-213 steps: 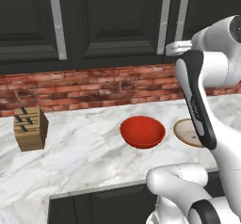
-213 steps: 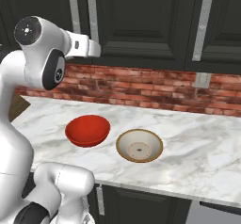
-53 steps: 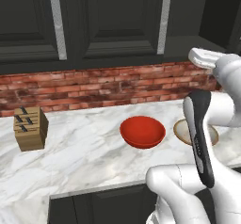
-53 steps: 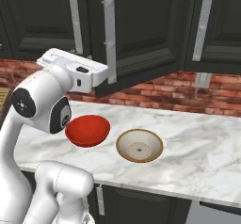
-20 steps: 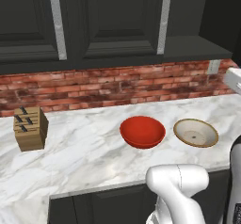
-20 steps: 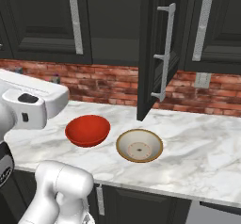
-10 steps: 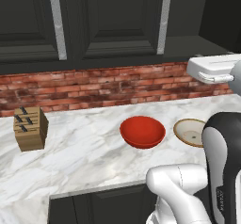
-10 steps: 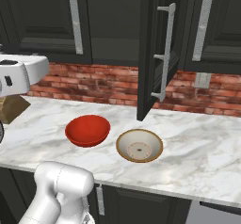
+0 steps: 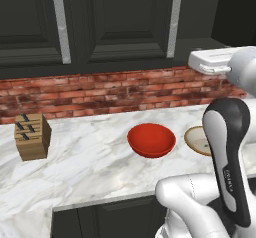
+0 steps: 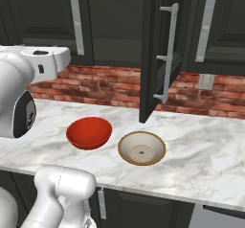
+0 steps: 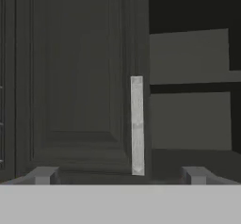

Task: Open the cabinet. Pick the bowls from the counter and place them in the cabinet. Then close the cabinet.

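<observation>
Pincer [image 11: 118, 175] jaws wide, facing closed cabinet door [image 11: 80, 77]; writing unreadable.

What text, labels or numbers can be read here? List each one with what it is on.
No readable text anywhere.
A small pale marking on the arm's dark link: too small and blurred to read.
The bowls, knife block, cabinet and counter: no lettering.

A glossy red bowl [image 10: 89, 132] and a speckled, tan-rimmed bowl [image 10: 142, 148] are seen on veined marble counter [image 10: 201, 150]; matt black cabinet [image 10: 154, 50] carries brushed-metal handles; bricks [image 9: 100, 94] look rough.
</observation>
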